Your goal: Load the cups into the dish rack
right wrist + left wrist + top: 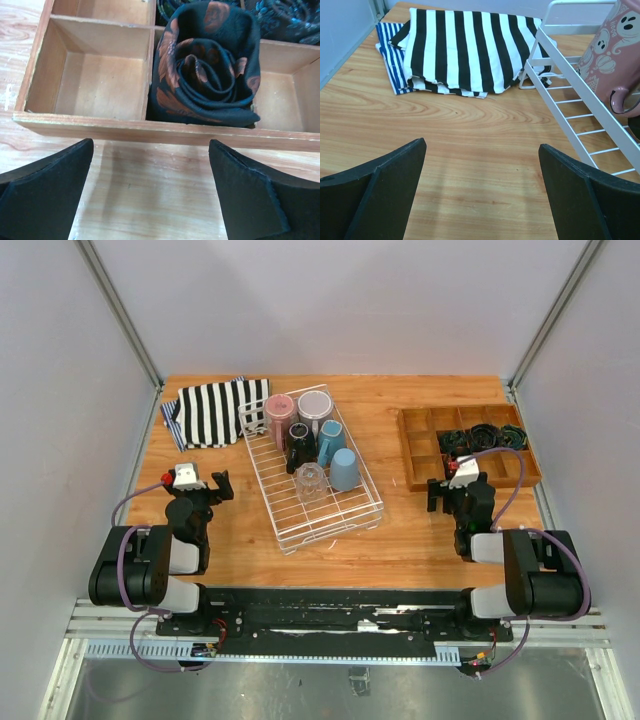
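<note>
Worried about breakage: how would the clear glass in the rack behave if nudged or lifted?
The clear glass looks smooth, so it is probably slippery in a pinch. It sits on thin wires of the dish rack, so a sideways push might tip it. If real glass, likely fragile.

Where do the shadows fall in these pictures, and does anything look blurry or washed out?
Top view: soft even light, no glare on the table, only faint shadows beside the dish rack. Left wrist view: dim shadows ahead of the jaws; the striped cloth is sharp. Right wrist view: a shadow band before the wooden tray; the rolled fabric looks crisp.
</note>
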Controlling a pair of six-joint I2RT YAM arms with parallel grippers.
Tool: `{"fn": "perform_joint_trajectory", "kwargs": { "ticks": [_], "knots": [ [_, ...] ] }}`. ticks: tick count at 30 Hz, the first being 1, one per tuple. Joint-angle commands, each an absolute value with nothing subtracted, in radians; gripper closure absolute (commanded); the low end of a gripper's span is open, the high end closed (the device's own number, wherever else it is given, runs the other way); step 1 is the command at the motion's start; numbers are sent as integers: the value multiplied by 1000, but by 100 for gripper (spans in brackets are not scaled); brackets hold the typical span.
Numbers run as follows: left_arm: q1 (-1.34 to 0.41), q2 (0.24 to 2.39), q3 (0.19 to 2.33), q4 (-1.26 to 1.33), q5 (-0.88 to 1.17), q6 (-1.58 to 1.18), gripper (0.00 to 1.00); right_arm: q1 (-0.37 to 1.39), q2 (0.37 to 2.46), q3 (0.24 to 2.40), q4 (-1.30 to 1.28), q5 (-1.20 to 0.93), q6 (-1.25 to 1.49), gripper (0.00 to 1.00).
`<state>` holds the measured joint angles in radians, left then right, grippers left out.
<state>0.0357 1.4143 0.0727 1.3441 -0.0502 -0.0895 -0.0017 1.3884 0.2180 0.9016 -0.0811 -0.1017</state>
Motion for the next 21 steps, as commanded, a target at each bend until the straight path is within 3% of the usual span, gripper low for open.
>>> {"fn": "perform_joint_trajectory", "kwargs": {
  "ticks": [1, 21],
  "knots": [
    [31, 1412, 80, 1368, -61, -71, 0, -15, 1393, 244, 958, -28, -91, 2],
    [31, 1412, 79, 1367, -59, -71, 0, -15, 1393, 249, 951, -25, -85, 2]
  ]
}}
